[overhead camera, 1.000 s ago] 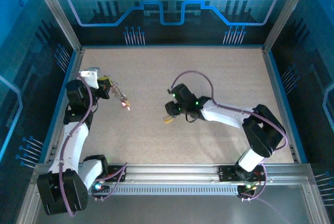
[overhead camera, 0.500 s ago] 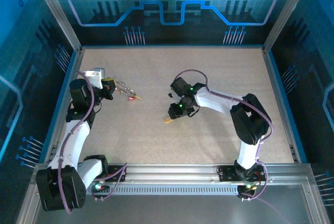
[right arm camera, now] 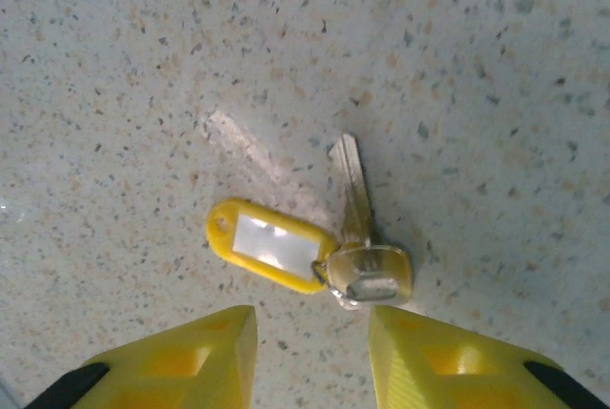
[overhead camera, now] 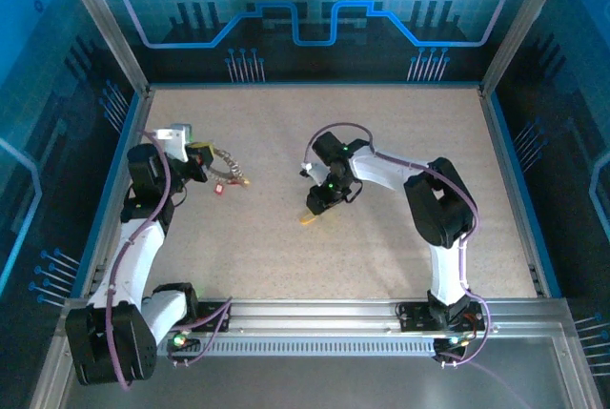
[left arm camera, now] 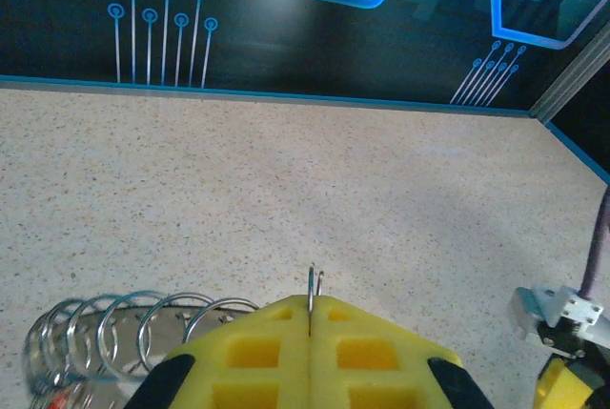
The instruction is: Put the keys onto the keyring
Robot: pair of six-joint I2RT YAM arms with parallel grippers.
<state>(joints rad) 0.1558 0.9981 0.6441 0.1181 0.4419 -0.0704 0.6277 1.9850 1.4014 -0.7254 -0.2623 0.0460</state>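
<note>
Left gripper (left arm camera: 312, 306) pinched closed, right gripper (right arm camera: 313, 325) pointing down, jaws apart

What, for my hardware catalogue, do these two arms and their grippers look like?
The left arm and right arm alternate white links with black joints; a purple cable runs along each, and small green lights glow near the right wrist. The left gripper and right gripper both have wedge-shaped yellow fingers with square recesses and black corners.

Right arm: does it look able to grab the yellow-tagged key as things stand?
Probably yes. The right gripper hangs just above the key, jaws open; key and yellow tag lie flat on the bare table with nothing over them.
</note>
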